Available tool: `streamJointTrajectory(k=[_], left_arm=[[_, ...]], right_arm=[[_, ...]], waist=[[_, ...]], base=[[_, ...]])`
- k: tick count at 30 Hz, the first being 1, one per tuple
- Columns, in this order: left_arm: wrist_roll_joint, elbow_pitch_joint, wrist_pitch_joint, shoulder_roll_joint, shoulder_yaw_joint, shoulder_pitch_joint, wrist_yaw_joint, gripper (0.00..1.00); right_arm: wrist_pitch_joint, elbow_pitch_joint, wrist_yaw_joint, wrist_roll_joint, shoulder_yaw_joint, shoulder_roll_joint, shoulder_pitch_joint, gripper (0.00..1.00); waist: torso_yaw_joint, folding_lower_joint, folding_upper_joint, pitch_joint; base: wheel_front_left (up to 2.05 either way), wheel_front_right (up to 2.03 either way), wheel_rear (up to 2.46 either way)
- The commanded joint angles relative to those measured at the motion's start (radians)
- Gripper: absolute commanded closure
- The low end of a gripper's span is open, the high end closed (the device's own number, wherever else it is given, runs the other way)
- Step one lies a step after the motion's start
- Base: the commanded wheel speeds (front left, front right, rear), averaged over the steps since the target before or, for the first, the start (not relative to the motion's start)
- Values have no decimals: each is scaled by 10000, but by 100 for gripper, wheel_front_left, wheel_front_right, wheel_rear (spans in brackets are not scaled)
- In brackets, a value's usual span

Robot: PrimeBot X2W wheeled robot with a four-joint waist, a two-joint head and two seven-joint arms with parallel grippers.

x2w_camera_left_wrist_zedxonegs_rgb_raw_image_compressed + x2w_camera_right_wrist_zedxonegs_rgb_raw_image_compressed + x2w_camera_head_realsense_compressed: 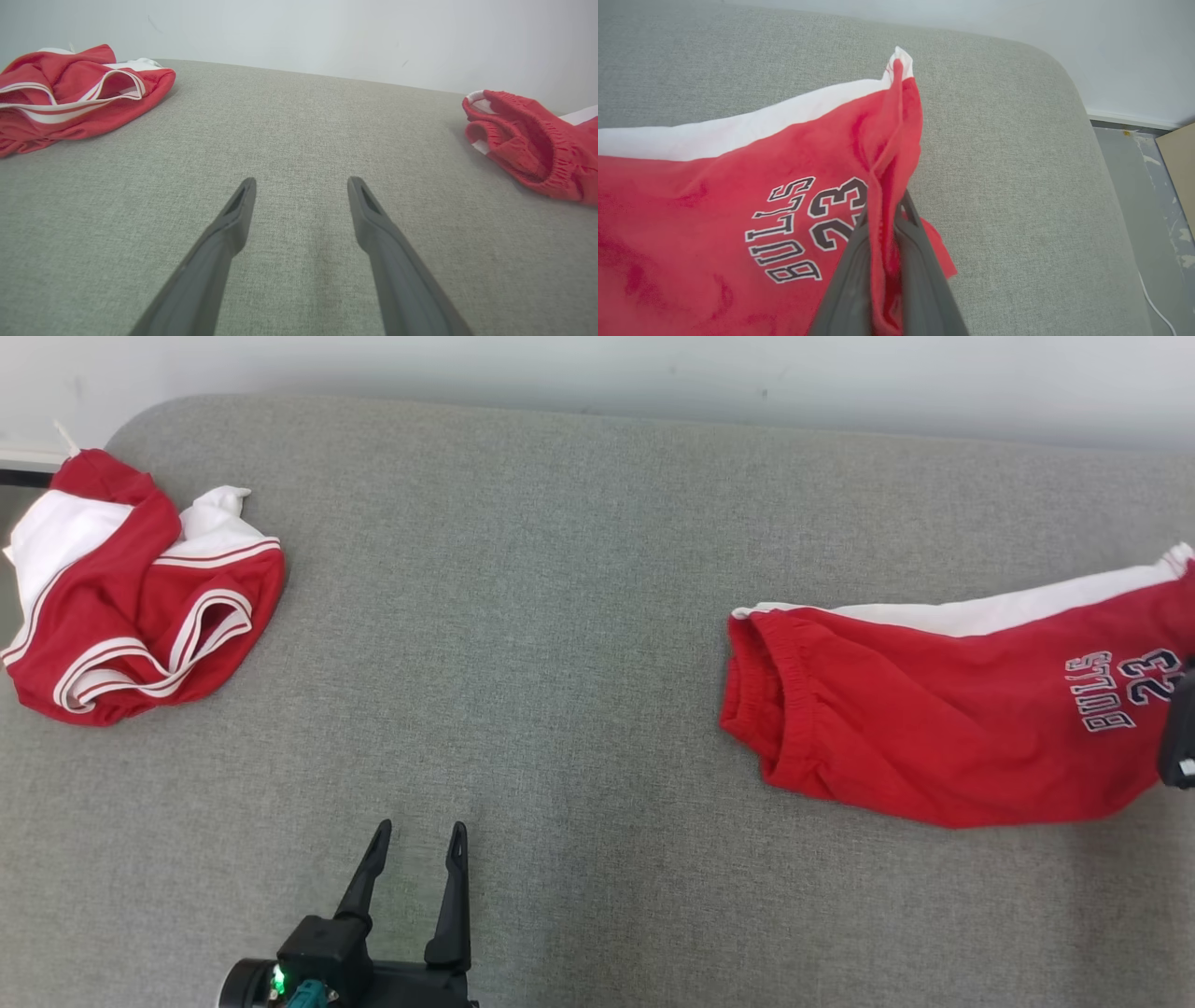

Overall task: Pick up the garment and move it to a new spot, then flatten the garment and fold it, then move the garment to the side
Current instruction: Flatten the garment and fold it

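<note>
Right gripper (885, 210) jaws are clenched on the hem of the red Bulls shorts (934, 728), probably pinching both layers. Lift slowly and high so the waistband clears. Left gripper (420, 831) jaws hang released.

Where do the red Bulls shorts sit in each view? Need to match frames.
Head view: Bulls shorts at right, mid-height, running off the right edge.
Left wrist view: waistband end at the right edge.
Right wrist view: left and centre, hem pinched in the shut right hand.
Shared landmark: the white side stripe along their far edge.
</note>
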Motion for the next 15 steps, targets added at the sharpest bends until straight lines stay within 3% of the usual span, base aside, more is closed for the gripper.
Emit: streamJointTrajectory(k=[1, 7, 15], left_arm=[[-44, 46, 8, -19, -40, 24, 8, 0], [-111, 113, 17, -20, -109, 48, 4, 0], [-198, 207, 28, -12, -172, 24, -6, 0]], right_arm=[[102, -230, -26, -218, -159, -55, 319, 100], [372, -1169, -26, -429, -428, -44, 890, 100], [1022, -2320, -26, 232, 1500, 97, 713, 100]], waist=[[-30, -1, -1, -62], [-14, -1, -1, -154], [38, -1, -1, -325]], base=[[0, 0, 0], [0, 0, 0], [0, 0, 0]])
